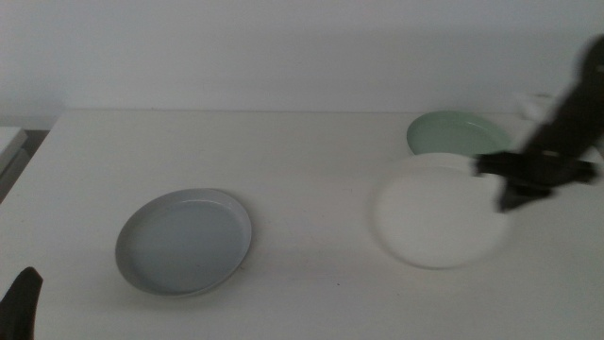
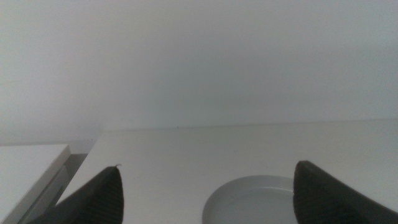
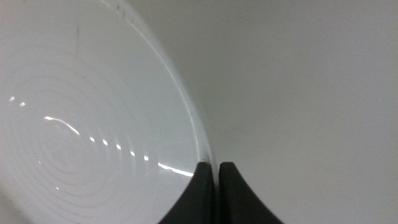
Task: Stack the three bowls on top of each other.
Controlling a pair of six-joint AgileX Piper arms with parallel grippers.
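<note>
The light grey bowl [image 1: 185, 241] sits on the table's front left; its far rim also shows in the left wrist view [image 2: 249, 199]. The white bowl [image 1: 434, 212] is at the right, blurred in the middle view. My right gripper [image 1: 505, 184] is shut on its right rim, and in the right wrist view the jaws [image 3: 214, 165] pinch the rim of the white bowl [image 3: 81, 124]. I cannot tell whether it rests on the table or hangs just above it. The pale mint green bowl [image 1: 453, 132] stands right behind it. My left gripper [image 1: 21, 302] waits open at the front left corner [image 2: 208, 165].
A white wall runs behind the table. A low white surface [image 1: 9, 142] adjoins the table's left edge, also in the left wrist view [image 2: 31, 168]. A small white object [image 1: 530, 102] lies at the back right behind the right arm. Bare tabletop [image 1: 311, 170] lies between the grey and white bowls.
</note>
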